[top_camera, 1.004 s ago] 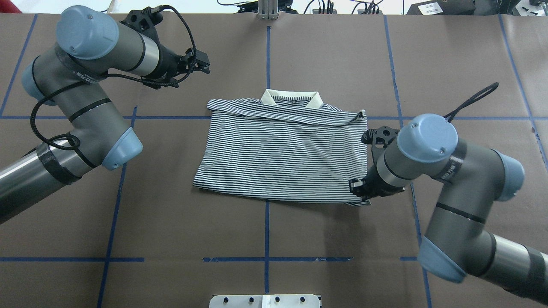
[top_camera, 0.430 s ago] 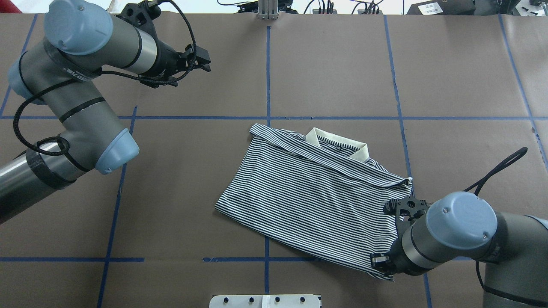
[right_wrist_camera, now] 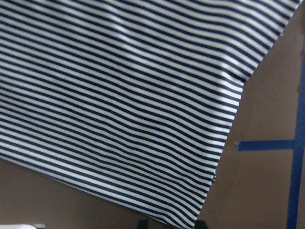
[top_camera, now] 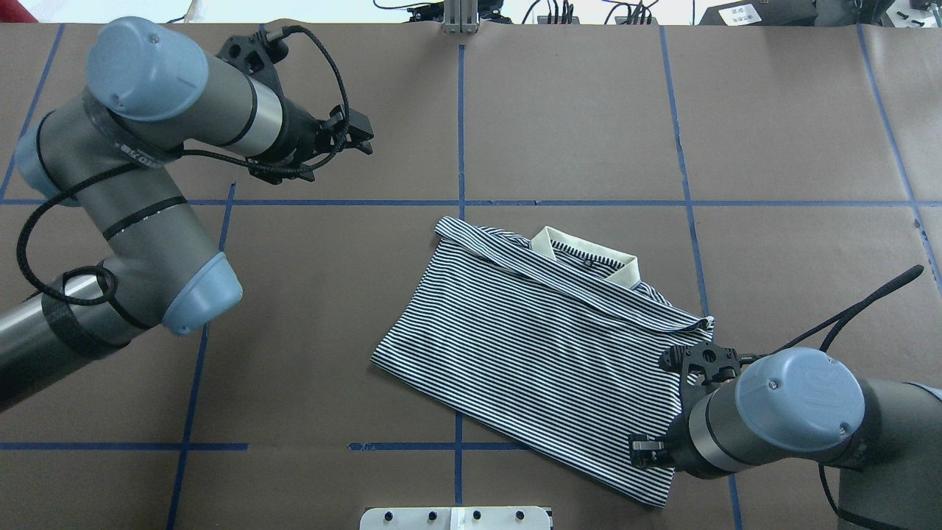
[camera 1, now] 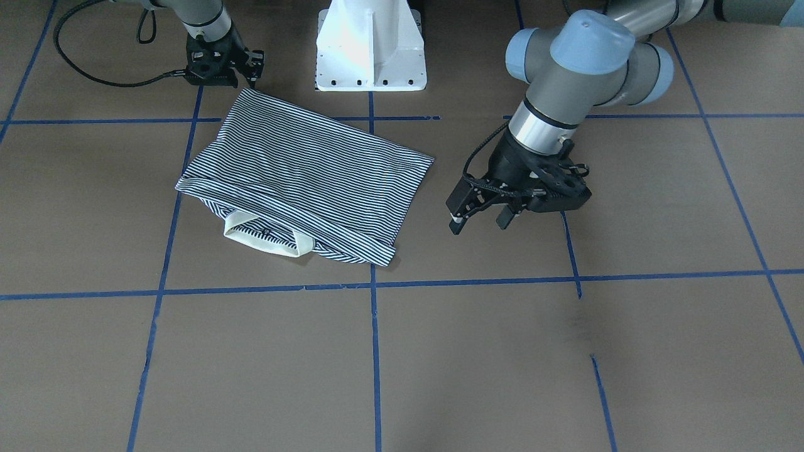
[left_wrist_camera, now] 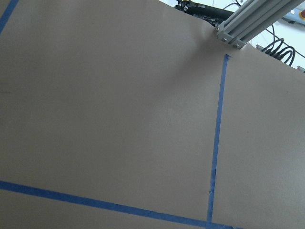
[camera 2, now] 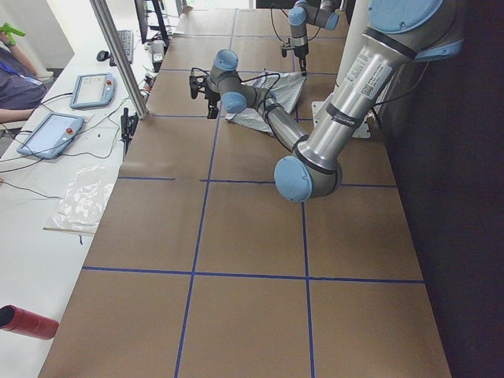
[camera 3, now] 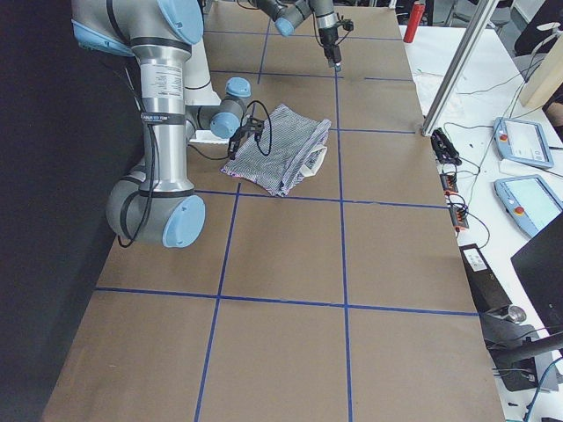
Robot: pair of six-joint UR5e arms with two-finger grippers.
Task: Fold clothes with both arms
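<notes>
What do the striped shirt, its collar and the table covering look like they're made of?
Polo shirt: soft knit fabric, probably cotton jersey, matte; it drapes and wrinkles.
Collar: thicker cream knit that holds a crisp edge.
Table covering: matte brown paper, probably kraft, with blue tape lines stuck on it.

We note desk point(top_camera: 574, 110) covered in brown paper, marked into grid by blue tape lines point(top_camera: 460, 118); white pedestal base point(camera 1: 370, 44) sits at robot-side edge, on centre line; we see folded striped polo shirt point(top_camera: 537, 353) lying on paper, skewed to grid, straddling centre line, mostly in robot's right half; cream collar point(top_camera: 585, 254) on side away from robot.
</notes>
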